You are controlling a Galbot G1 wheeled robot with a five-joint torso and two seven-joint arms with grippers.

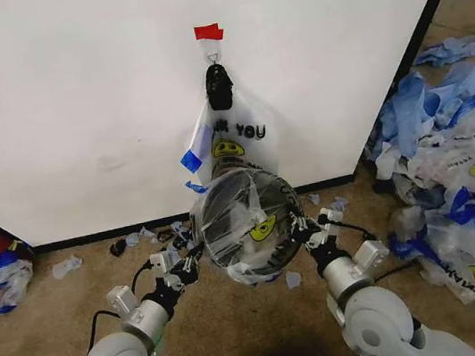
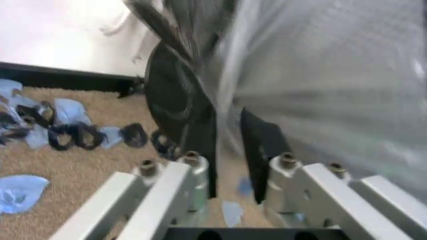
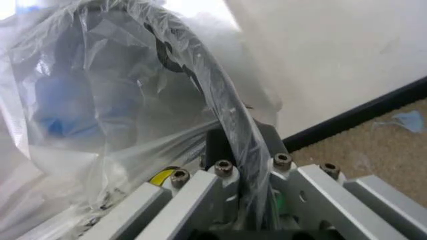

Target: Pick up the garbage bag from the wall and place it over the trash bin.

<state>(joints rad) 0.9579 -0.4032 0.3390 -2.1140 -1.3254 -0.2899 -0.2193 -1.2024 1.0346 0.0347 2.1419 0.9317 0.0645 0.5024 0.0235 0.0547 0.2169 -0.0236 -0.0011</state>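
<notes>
Both my arms reach forward and up from the lower frame edge, converging on the trash bin, which is held off the carpet, tipped so its mouth faces me. Left gripper is on the bin's left rim; left wrist view shows its black fingers narrowed on the mesh wall and bag film, a slim gap between them. Right gripper is on the right rim; right wrist view shows it pinching the rim wire with clear plastic draped over it. A translucent liner with a yellow smiley sits over the bin mouth. Just behind, the garbage bag hangs on the wall from a small hook under the red tape strip, "YOU" print and smiley visible. Heap of blue-and-white bags lies on the floor to my right; scraps along the black baseboard.
</notes>
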